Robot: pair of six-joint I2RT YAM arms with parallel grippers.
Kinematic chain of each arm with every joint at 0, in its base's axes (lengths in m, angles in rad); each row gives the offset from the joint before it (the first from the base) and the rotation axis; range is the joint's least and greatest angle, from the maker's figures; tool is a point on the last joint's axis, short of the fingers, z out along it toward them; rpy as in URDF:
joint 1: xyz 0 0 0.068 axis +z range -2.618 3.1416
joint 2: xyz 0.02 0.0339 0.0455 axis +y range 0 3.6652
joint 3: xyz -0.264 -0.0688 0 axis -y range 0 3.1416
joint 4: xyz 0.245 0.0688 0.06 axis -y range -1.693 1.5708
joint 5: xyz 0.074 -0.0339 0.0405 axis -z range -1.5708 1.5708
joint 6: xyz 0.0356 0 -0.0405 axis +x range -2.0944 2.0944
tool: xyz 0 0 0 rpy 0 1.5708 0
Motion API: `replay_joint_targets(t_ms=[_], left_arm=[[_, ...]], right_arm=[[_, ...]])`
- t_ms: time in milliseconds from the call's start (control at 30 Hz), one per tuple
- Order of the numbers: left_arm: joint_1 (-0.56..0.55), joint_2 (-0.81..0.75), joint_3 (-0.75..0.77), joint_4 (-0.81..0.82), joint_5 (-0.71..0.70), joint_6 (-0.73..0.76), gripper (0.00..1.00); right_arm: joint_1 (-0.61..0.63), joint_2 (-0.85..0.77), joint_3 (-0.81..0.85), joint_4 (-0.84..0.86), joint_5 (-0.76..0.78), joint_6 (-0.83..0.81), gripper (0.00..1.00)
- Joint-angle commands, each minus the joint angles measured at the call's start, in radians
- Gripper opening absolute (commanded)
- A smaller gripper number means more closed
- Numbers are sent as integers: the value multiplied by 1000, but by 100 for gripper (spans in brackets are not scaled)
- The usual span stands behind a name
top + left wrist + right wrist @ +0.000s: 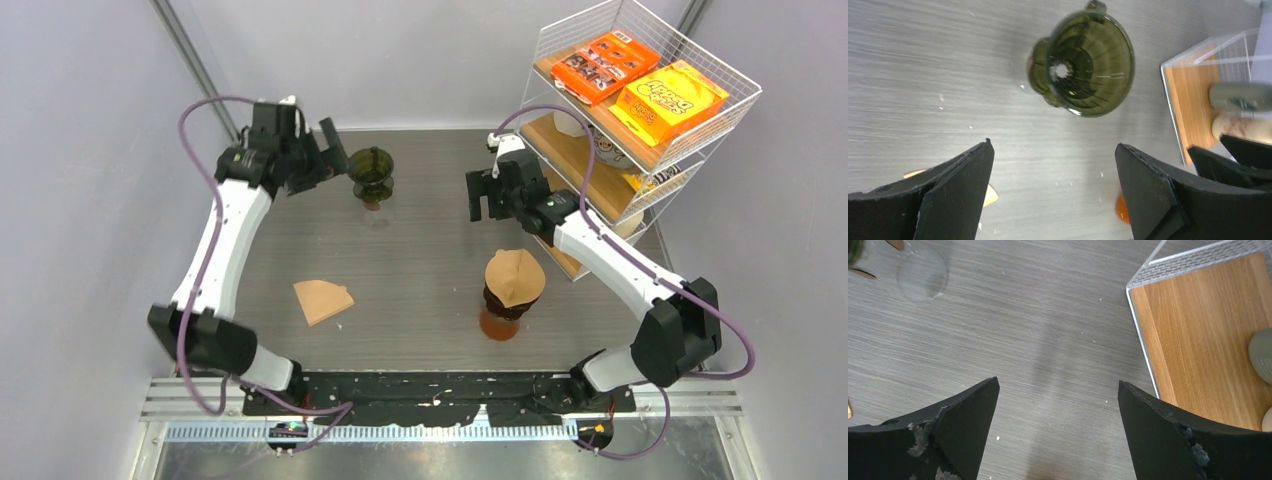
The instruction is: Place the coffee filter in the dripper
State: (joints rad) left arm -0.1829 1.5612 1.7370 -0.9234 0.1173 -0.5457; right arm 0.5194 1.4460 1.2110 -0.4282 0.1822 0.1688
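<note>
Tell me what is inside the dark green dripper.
The green dripper shows only bare ribbed walls and its drain hole; nothing lies in it. Its own body hides whatever stands beneath it.

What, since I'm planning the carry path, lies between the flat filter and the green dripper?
Nothing: the top view shows only bare table between the flat filter and the green dripper.

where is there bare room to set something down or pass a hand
Widest bare patch of table: the middle, bordered by the green dripper, the loose filter and the filter-topped dripper. Another gap at the back, between the green dripper and the right gripper. Crowded: right edge by the wire shelf, and back left, where the left gripper sits beside the green dripper.
</note>
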Motion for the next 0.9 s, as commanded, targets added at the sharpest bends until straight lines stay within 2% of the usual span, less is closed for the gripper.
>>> replay_joint_targets(t_ms=[0,200,367,433,533,667,867], left_arm=[[3,-223,-251,75,-236,-75,100],[4,-504,-601,78,-471,-246,100],[4,-674,-855,85,-505,-343,100],[5,-690,-916,75,-504,-357,100],[5,-653,-981,86,-438,-369,100],[5,-533,-1050,180,-297,-355,100],[5,-298,-996,217,-206,-293,95]], right_arm=[[-4,-73,-9,92,-42,10,95],[-1,-92,-22,105,-98,19,96],[24,-100,-29,117,-101,21,95],[31,-97,-29,118,-100,23,96],[36,-94,-30,117,-102,28,95],[39,-92,-29,117,-98,24,96],[38,-92,-32,115,-77,18,95]])
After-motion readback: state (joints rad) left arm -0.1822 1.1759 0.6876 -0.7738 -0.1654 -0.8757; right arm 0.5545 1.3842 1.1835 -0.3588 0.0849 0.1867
